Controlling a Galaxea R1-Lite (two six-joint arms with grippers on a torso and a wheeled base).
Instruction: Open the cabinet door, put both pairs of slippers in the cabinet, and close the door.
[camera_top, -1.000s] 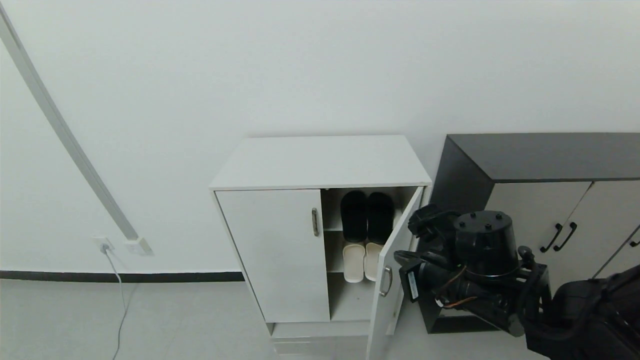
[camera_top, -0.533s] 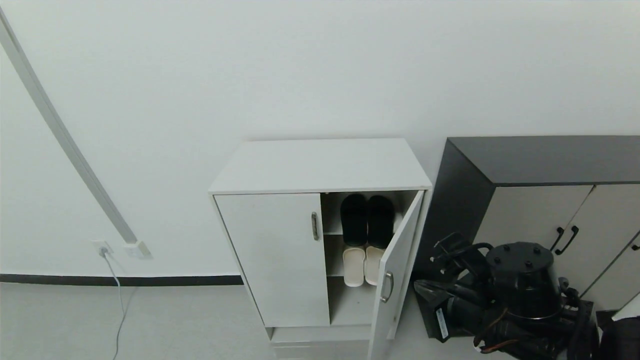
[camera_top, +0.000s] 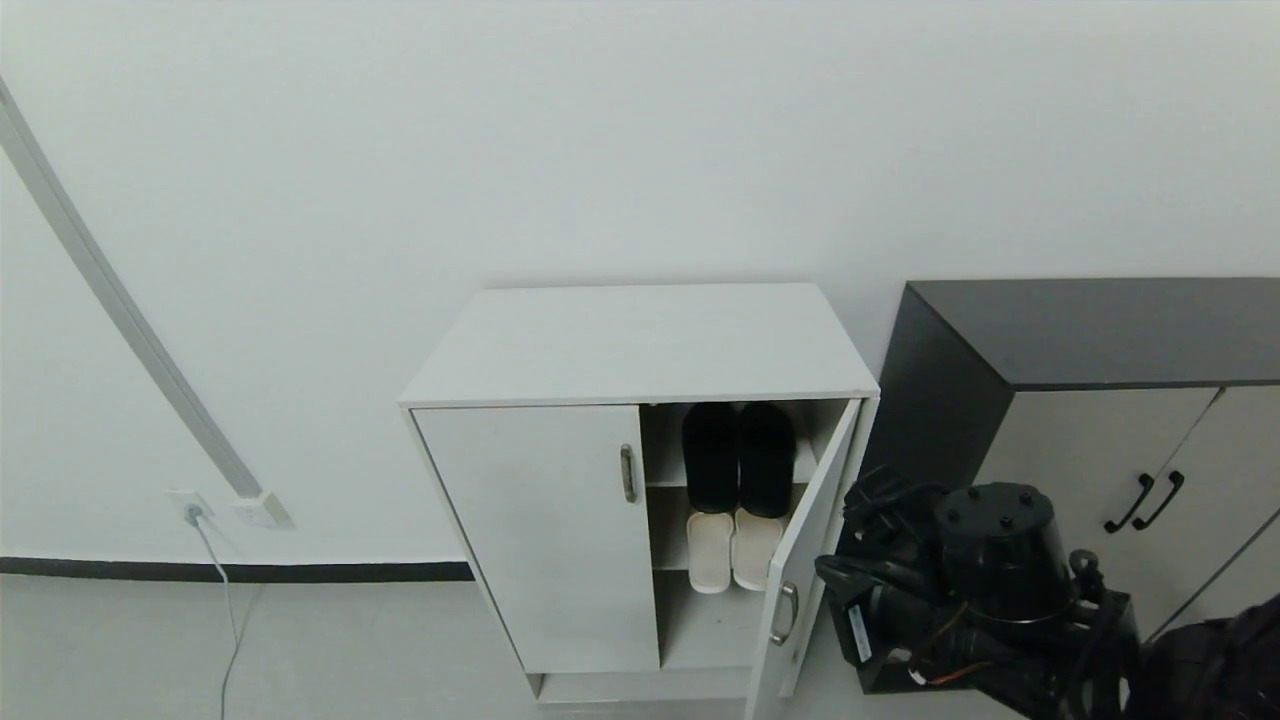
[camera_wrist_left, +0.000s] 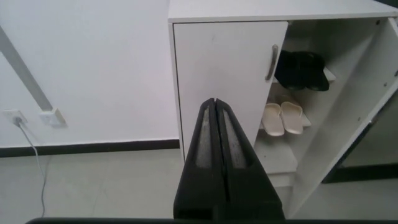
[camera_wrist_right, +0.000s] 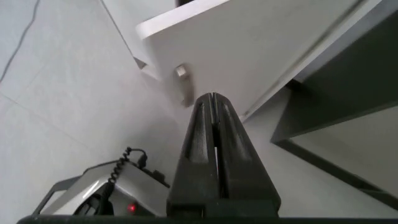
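The open door is cut off at the bottom.

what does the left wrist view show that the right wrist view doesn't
Left wrist view: the black slippers above the white slippers, the closed door, the wall socket, the shut left gripper. Right wrist view: the outer door handle and the shut right gripper. Both: the open door and the floor.

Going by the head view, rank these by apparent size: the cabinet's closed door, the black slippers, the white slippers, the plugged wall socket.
1. closed door
2. black slippers
3. white slippers, a little smaller than the black pair
4. wall socket, clearly smallest
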